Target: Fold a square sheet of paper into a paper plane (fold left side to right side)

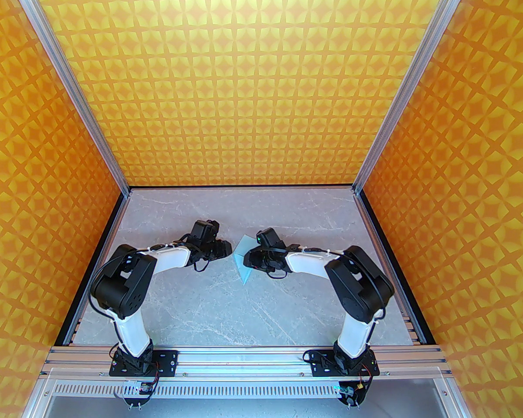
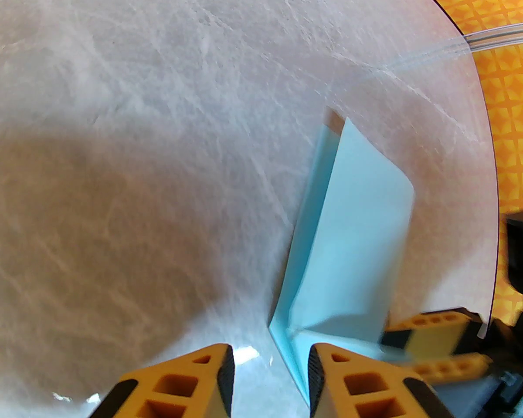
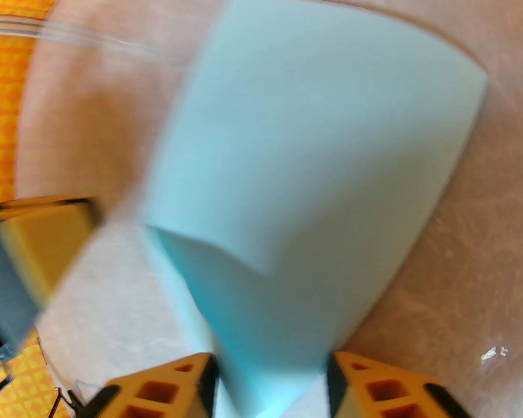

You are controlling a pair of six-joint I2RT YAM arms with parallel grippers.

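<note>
One folded paper (image 1: 242, 264) lies mid-surface (image 1: 226, 316) between the two arms, with a paler layer raised over a bluer one. The left claw (image 2: 271, 364) is released, with its fingers apart and the paper's near edge running just beside its right finger. The right claw (image 3: 272, 366) straddles the paper's narrow end, and blur hides whether it grips.

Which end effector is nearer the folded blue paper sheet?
Right. The right end effector straddles the folded blue paper sheet; the left end effector is beside its left edge.
</note>
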